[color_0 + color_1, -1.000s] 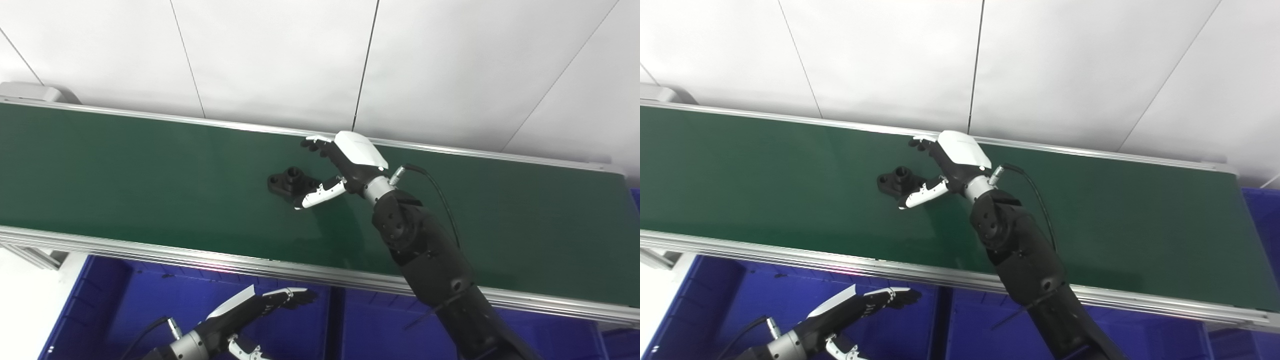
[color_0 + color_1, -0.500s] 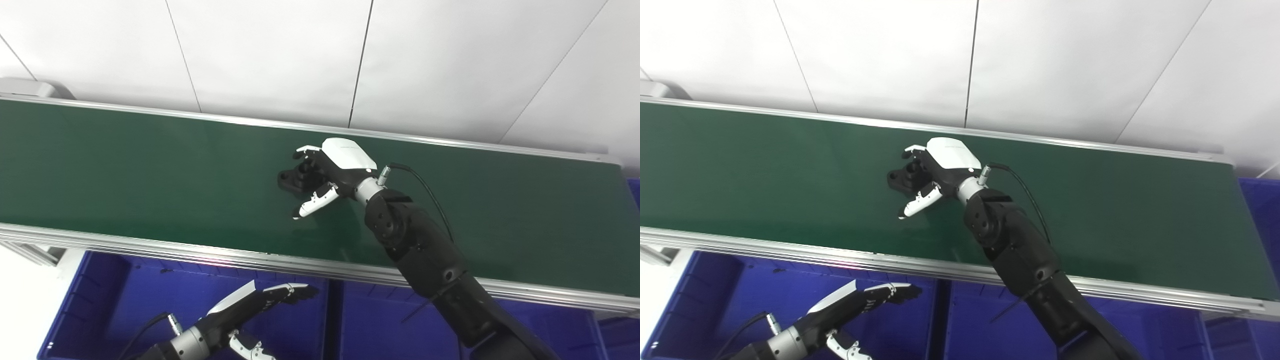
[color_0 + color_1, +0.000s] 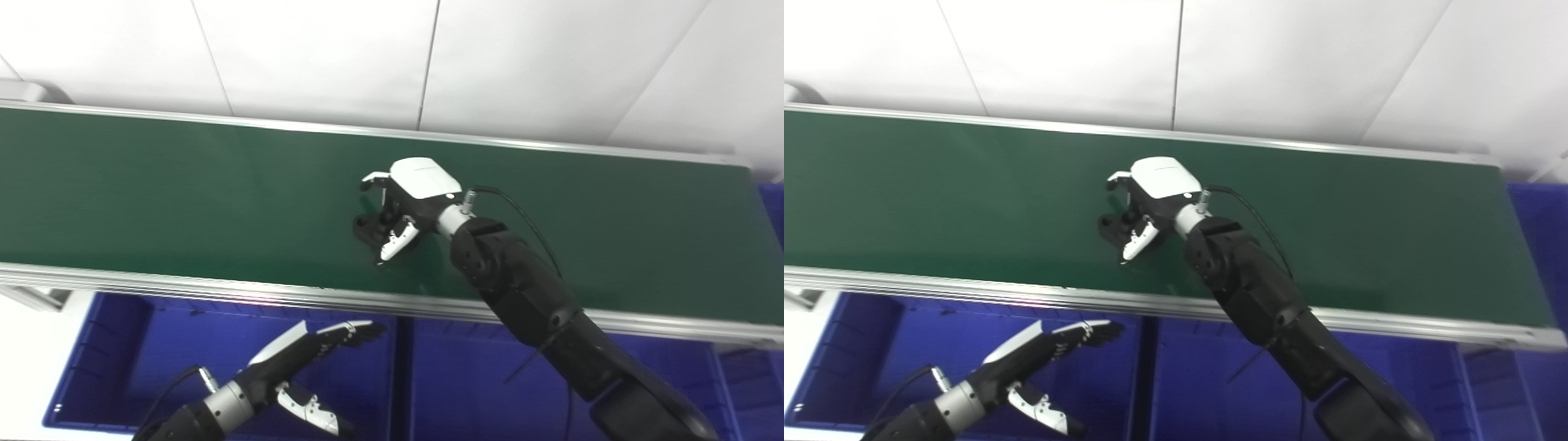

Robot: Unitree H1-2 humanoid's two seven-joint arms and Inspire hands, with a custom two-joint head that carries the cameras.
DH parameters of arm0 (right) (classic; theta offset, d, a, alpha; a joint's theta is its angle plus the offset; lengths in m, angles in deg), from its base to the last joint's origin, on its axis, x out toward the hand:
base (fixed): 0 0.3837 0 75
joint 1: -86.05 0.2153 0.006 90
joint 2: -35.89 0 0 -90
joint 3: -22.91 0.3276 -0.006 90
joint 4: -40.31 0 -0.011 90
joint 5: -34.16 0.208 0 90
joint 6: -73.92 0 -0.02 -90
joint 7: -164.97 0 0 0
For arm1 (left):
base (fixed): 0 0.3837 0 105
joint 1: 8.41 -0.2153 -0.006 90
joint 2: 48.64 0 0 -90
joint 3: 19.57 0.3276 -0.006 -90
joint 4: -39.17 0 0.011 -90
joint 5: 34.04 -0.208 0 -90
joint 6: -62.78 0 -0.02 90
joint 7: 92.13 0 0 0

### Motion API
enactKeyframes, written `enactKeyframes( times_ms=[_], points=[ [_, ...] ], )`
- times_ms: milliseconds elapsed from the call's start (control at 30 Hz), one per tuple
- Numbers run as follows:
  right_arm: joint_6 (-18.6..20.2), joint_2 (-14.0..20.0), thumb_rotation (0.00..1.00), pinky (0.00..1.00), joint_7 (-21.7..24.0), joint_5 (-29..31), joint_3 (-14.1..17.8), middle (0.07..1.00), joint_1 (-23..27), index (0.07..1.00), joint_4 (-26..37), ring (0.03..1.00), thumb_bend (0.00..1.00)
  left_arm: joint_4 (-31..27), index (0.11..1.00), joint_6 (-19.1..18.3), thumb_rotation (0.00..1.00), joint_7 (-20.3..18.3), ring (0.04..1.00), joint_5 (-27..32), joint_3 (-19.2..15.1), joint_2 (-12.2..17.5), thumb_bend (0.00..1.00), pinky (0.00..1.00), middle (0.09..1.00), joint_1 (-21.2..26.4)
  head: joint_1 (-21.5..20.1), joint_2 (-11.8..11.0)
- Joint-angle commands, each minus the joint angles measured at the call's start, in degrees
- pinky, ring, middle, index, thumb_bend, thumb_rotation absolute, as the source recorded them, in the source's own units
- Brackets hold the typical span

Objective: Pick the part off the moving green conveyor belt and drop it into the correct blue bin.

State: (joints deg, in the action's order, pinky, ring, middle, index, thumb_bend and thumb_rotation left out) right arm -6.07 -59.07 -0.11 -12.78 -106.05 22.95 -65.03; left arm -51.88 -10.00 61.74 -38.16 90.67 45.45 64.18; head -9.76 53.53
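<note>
right hand: fingers curled around black part, mid-belt, nearer front rail | left hand: fingers spread, holding nothing, over blue bin below front edge

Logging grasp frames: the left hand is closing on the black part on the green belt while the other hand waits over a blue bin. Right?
Not quite: the right hand closes on the black part, as the left eye view shows. The left hand waits over the blue bin.
</note>
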Motion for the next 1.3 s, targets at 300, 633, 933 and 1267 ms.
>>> enactKeyframes(
  times_ms=[300,633,933,1267],
  points=[
    [-7.1,2.8,0.0,0.31,-4.9,-5.7,-3.8,0.49,-1.3,0.559,0.6,0.367,0.51,-2.2,0.882,-0.3,0.25,0.3,0.887,0.7,-0.4,0.0,0.94,0.87,0.89,0.6,0.8,0.7],
    [-8.0,2.2,0.0,0.2,-14.1,-7.3,-1.1,0.49,-5.4,0.503,3.7,0.366,0.51,-1.8,0.882,0.1,0.24,0.1,0.869,1.4,-0.5,-0.2,0.93,0.84,0.883,1.0,0.9,0.8],
    [-7.4,1.4,0.0,0.23,-15.5,-6.4,5.4,0.466,-11.8,0.551,17.5,0.34,0.51,-2.5,0.887,-0.7,0.26,0.0,0.874,1.4,-0.5,0.1,0.93,0.85,0.886,0.9,0.9,1.6],
    [-5.3,1.3,0.0,0.12,-9.8,-5.1,12.6,0.468,-23.3,0.485,39.0,0.176,0.53,-3.9,0.879,-1.7,0.25,0.4,0.866,1.6,-0.8,0.0,0.93,0.84,0.875,0.6,-0.1,2.8]
  ],
)
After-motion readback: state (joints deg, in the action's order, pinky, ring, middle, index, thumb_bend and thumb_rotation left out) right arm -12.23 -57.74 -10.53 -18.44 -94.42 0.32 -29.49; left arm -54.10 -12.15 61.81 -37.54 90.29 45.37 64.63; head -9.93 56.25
